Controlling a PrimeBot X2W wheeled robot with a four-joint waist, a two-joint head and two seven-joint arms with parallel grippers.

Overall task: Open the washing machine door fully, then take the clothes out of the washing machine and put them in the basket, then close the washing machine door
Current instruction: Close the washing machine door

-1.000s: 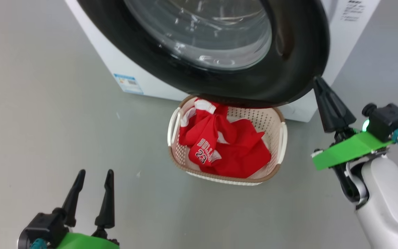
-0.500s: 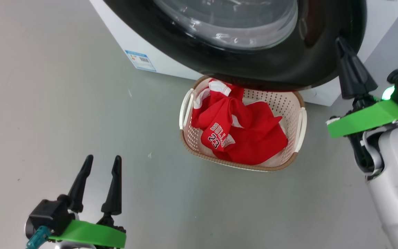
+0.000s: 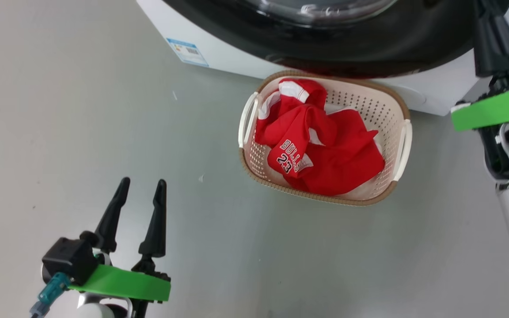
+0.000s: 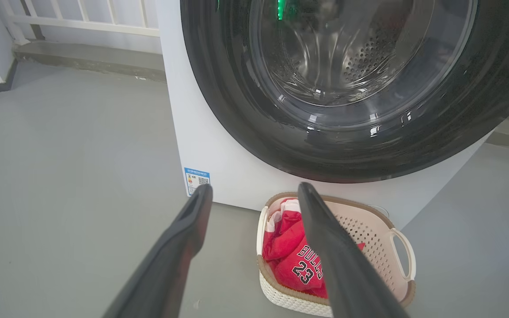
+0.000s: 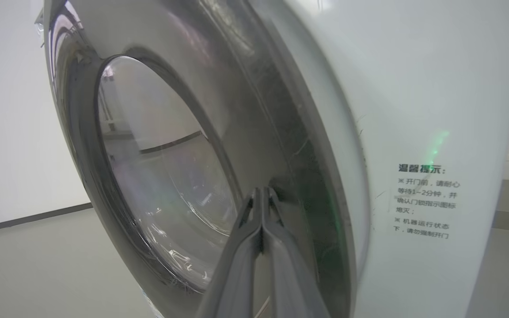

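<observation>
Right claw [image 3: 495,31], its two long dark fingers pressed together on nothing, stands at the top right of the head view, at the glossy black rim of the round, glass-bowled washing machine door [image 3: 369,48]. Left claw [image 3: 143,182] hangs at the lower left, fingers spread and empty, well apart from the rest. Between them one small cream perforated brown-rimmed plastic basket [image 3: 316,194] sits on the grey floor [image 3: 60,110] just before the big white washing machine [image 3: 237,57], holding the red jersey clothes [image 3: 334,154] in one heap; how many garments I cannot tell.

In the left wrist view the spread fingers point at the door, and the perforated steel drum [image 4: 360,57] behind its glass shows no red.

In the right wrist view the shut fingertips touch the rim; the door slants across the left and centre, nearly flush with the white front. The right arm is the nearer, and I judge the closing push runs along its fingers.
</observation>
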